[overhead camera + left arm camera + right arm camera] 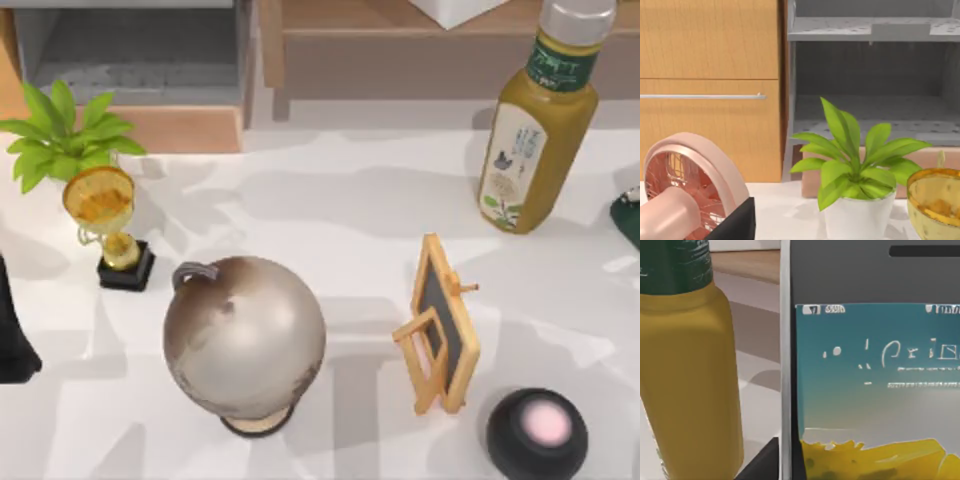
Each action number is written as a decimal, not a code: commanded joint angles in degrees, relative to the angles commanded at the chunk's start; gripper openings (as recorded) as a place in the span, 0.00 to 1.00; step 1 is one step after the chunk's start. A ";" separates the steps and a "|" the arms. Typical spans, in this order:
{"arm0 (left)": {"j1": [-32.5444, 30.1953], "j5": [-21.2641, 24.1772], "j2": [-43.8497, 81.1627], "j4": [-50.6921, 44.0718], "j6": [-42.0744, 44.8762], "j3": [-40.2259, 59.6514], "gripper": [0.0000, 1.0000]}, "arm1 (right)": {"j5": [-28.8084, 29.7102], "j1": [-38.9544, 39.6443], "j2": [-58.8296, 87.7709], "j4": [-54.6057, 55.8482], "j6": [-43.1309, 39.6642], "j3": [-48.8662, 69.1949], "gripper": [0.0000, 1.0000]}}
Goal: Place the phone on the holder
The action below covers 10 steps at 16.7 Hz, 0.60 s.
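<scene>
Phone (875, 370) beside bottle (685, 380) (close up).

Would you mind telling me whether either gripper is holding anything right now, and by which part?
It cannot be told. The phone looms very close in the right wrist view, beside the yellow bottle, but no fingers are seen on it.

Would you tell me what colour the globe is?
Pale beige-grey, seen best in the top view: globe.

A plant (62, 135) is set at the counter's (360, 220) far left, with a trophy (110, 225) just before it. A globe (245, 340) is placed centrally, a holder (440, 325) to its right, a bottle (540, 125) behind that, and a speaker (537, 432) at the near right.
</scene>
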 joint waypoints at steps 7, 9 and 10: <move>0.00 0.00 0.00 0.00 0.00 0.00 1.00 | 3.30 3.51 3.75 4.23 2.44 2.20 0.00; 0.00 0.00 0.00 0.00 0.00 0.00 1.00 | 5.41 6.02 6.75 6.94 3.46 2.91 0.00; 0.00 0.00 0.00 0.00 0.00 0.00 1.00 | 6.44 6.99 8.10 8.08 3.85 3.13 0.00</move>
